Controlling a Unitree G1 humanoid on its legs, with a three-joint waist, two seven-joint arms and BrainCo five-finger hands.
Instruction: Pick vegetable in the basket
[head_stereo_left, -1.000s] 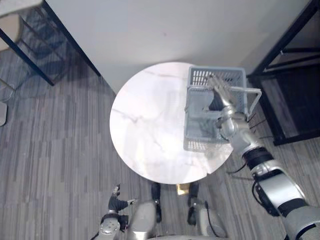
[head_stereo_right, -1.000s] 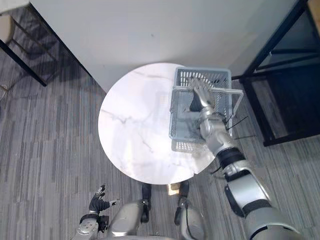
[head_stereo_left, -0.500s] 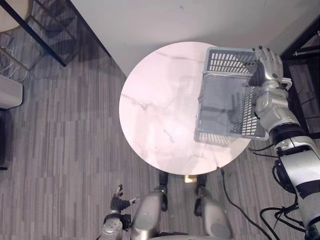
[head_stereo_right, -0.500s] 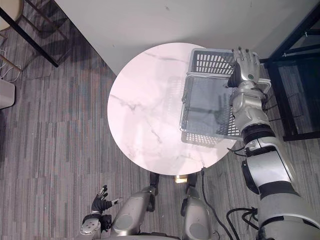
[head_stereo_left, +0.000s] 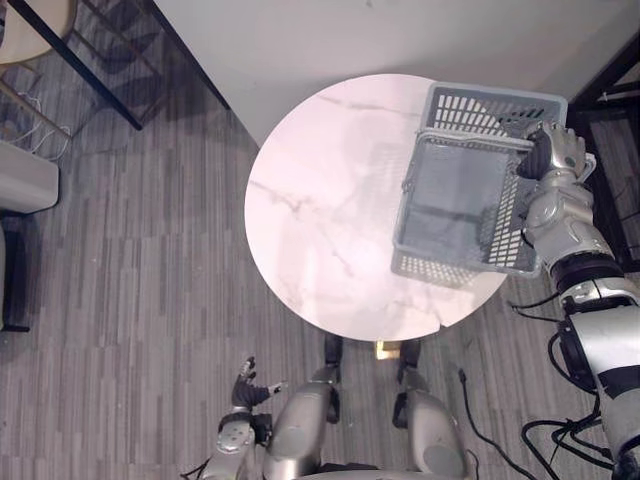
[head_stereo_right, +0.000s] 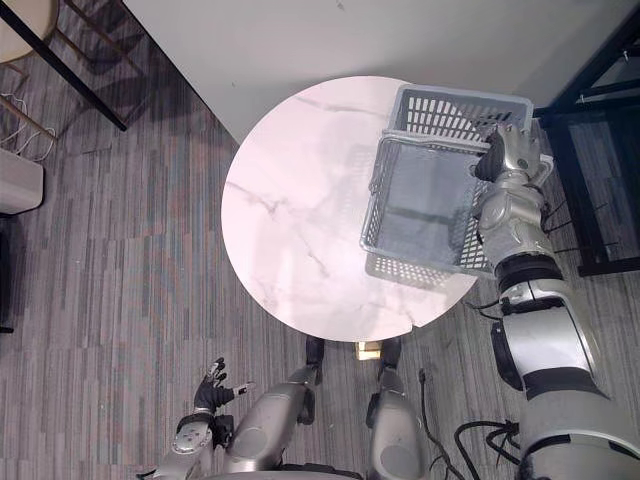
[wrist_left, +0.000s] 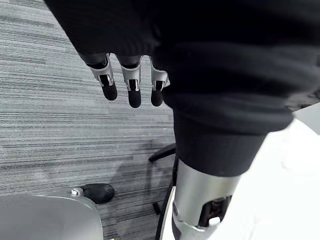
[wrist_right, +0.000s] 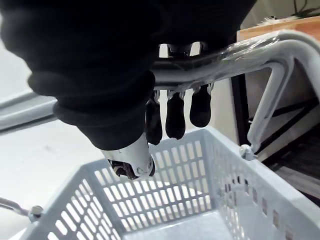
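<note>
1. The right hand (head_stereo_right: 515, 152) is at the far right rim of the basket (head_stereo_left: 455, 195), with its arm coming up from the lower right.
2. In the right wrist view its fingers (wrist_right: 175, 117) are curled over the silver handle (wrist_right: 240, 50), so we mark this hand as clamped on the handle.
3. The handle bar stands above the basket's rim in that view, and the slotted grey walls are below the fingers.
4. The basket is grey plastic with slotted sides and sits over the right part of the table (head_stereo_left: 320, 210). Its right side reaches past the table's edge.
5. We cannot tell whether the basket rests on the tabletop or is held off it.
6. The basket looks slightly turned, with its far end towards the wall (head_stereo_left: 350, 40).
7. The table is round with a white marbled top. The left and near parts of the top are bare.
8. The left hand (head_stereo_left: 248, 378) is low at the bottom left, well apart from the table and over the striped grey floor (head_stereo_left: 130, 270).
9. In the left wrist view its fingers hang straight and apart and hold nothing, so we mark this hand as relaxed.
10. A black rack (head_stereo_right: 605, 190) stands just to the right of the table, beside the right arm.
</note>
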